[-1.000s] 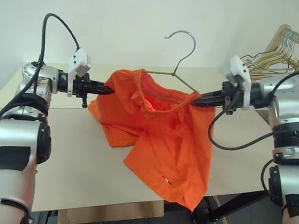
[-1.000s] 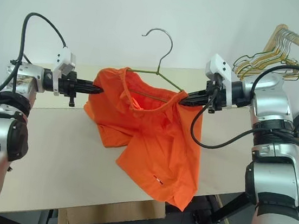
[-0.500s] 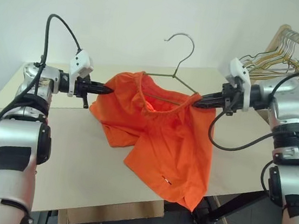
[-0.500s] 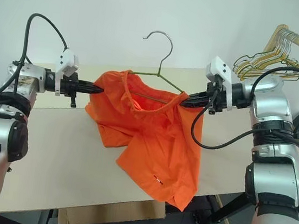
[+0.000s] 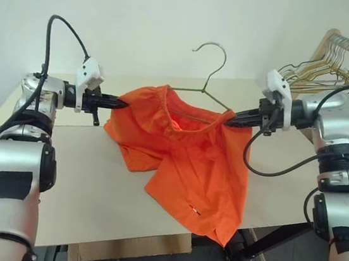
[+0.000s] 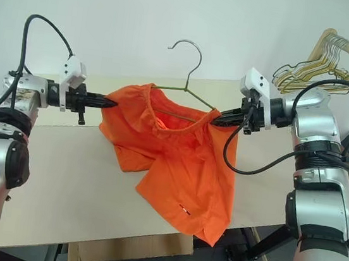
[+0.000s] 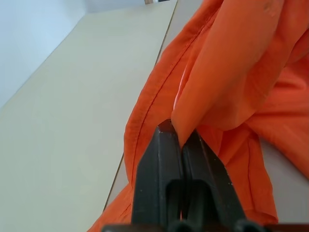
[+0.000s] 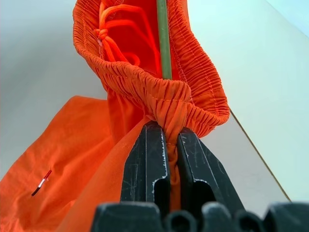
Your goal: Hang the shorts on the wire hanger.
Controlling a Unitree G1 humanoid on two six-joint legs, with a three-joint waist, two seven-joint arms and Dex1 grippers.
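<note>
Surface (image 5: pixel 90 190): pale beige top; the lower folds of the fabric rest on it, one leg hanging past its near edge.
Shorts (image 5: pixel 189 164): bright orange, held up between the two arms above the surface, the gathered waistband stretched open from side to side. A small white tag (image 5: pixel 194 210) shows on the hanging leg. The waistband sits a little flatter and wider than a second ago; the rest of the cloth lies as before.
Wire hanger (image 5: pixel 208 71): thin dark wire, hook upward behind the waistband, its shoulders running down into the waist opening; in the right wrist view a greenish wire passes inside the waistband. Hook slightly lower than a second ago.
Left hand (image 6: pixel 110 103): fingers pressed together, pinching a fold of the shorts at the robot's left end. The wrist has drawn slightly outward to the robot's left since a second ago, pulling the cloth tauter.
Right hand (image 8: pixel 167 133): fingers pinching the bunched elastic at the other end, in the same spot as before.
Spare hangers (image 5: pixel 326 63): a bunch of gold and pale wire ones on a wooden rail behind the right arm, untouched.
</note>
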